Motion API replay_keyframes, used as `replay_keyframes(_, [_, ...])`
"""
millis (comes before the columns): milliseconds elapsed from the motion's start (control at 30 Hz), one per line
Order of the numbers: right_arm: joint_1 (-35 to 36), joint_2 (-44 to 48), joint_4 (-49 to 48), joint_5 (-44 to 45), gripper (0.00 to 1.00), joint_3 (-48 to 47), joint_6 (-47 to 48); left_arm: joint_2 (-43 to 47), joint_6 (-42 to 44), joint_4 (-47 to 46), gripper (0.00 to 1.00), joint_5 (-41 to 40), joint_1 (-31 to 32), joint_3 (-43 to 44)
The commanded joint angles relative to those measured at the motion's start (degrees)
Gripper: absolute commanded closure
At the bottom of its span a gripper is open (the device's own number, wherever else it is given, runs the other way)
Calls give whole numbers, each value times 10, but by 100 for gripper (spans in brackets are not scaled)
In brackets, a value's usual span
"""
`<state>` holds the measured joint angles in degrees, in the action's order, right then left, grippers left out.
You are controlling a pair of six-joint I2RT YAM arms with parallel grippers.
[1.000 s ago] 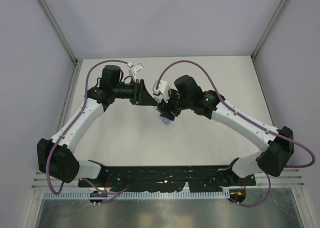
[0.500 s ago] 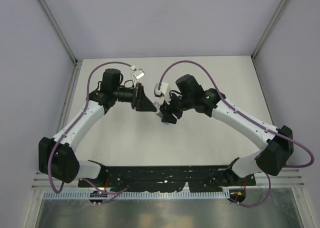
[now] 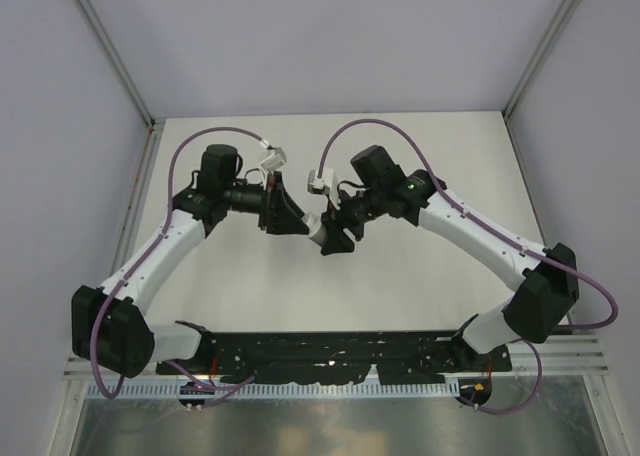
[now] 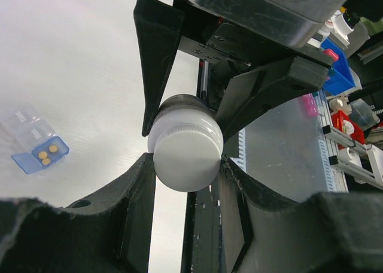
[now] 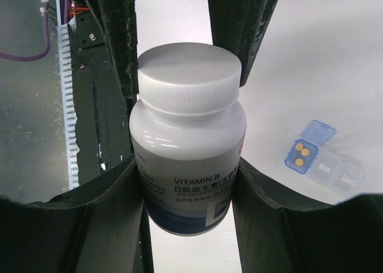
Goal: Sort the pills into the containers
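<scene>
A white-and-blue vitamin bottle (image 5: 188, 153) with a white cap (image 5: 188, 75) hangs above the table. My right gripper (image 5: 188, 171) is shut on its body. My left gripper (image 4: 185, 165) is shut on the cap (image 4: 187, 156), its fingers (image 5: 119, 39) flanking the cap in the right wrist view. From above, both grippers meet at the bottle (image 3: 316, 226) mid-table. A clear pill box (image 5: 338, 174) lies on the table, its blue compartment (image 4: 42, 155) open with three yellow pills (image 5: 301, 150) inside.
A black mounting frame (image 3: 330, 351) and a cable rail run along the near edge. Blue and red storage bins (image 4: 341, 75) stand beyond the table edge. Purple cables loop over both arms. Enclosure walls bound the table on three sides.
Both wrists have swung and shifted slightly toward the near side, staying together at the bottle. The left gripper now sits about as high and as close to the right one as before.
</scene>
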<state>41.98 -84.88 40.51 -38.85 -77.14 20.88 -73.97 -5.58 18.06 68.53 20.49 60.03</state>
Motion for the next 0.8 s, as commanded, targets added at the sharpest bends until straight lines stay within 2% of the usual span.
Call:
replay_keyframes(0, [-2,-10,-19,-83,94,-34,17,20,55,9,78,37,5,3])
replay_keyframes(300, [-6,-26,11,-137,94,-43,40,17,174,121,73,46,8,42])
replay_keyframes(433, [-6,-24,9,-118,94,-42,43,13,162,123,57,34,8,47])
replay_keyframes(500, [-6,-20,4,-106,94,-36,40,13,125,97,43,14,6,43])
replay_keyframes(600, [-6,-12,-7,-94,94,-29,35,16,74,57,30,0,5,34])
replay_keyframes(767, [-6,-1,-21,-69,94,-13,29,34,5,-6,13,-19,5,17])
